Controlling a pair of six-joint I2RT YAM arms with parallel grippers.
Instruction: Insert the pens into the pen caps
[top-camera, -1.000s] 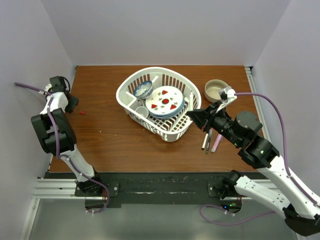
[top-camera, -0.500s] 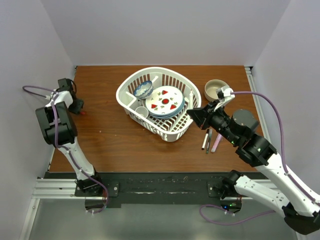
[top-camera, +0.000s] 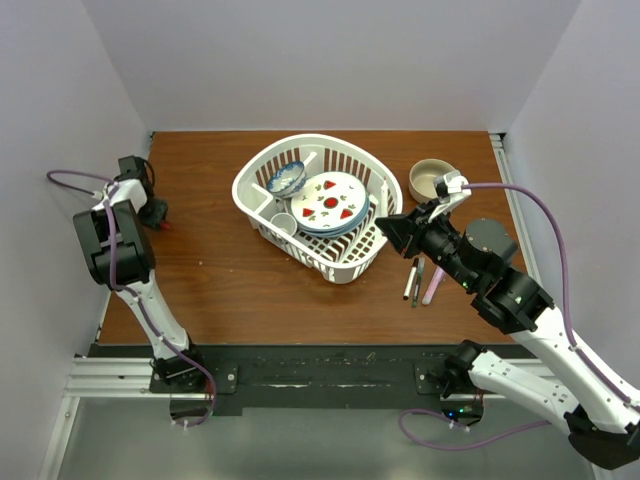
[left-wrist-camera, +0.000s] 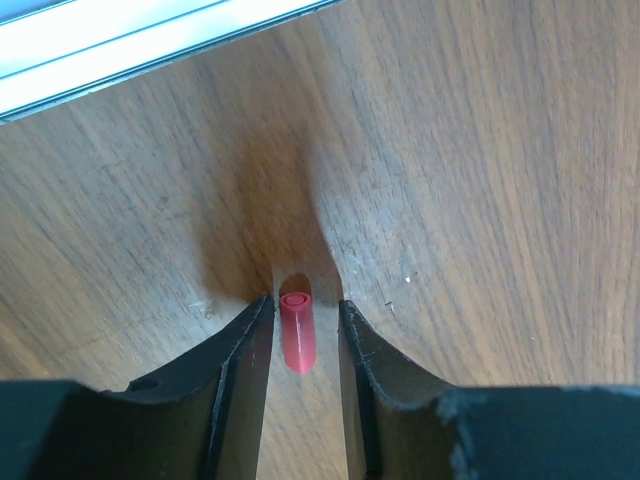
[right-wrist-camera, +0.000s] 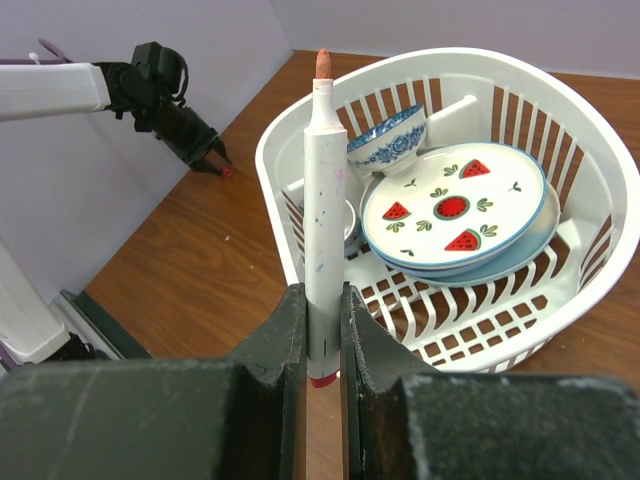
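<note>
- the right gripper (right-wrist-camera: 322, 300) is clenched on a white-barrelled pen (right-wrist-camera: 322, 200). it holds the pen upright, reddish nib on top, probably so the bare tip stays free to meet a cap.
- the left gripper (left-wrist-camera: 305, 303) is down at the wooden table (top-camera: 230, 280) near its left edge. its jaws straddle a red pen cap (left-wrist-camera: 298, 335) that lies flat. a thin gap shows on each side, so the jaws are released and not yet pinching. the straddle looks set to take the cap across its width.
- three more pens lie side by side on the table just right of the white basket (top-camera: 350, 262): a white one (top-camera: 409, 282), a dark one (top-camera: 418, 280) and a lilac-pink one (top-camera: 433, 286). no other caps are visible.
- compared with a second ago, the left arm has dropped over the red cap, which then lay just below it, and its jaws have narrowed.
- the right arm has barely shifted, and the loose pens lie as before.
</note>
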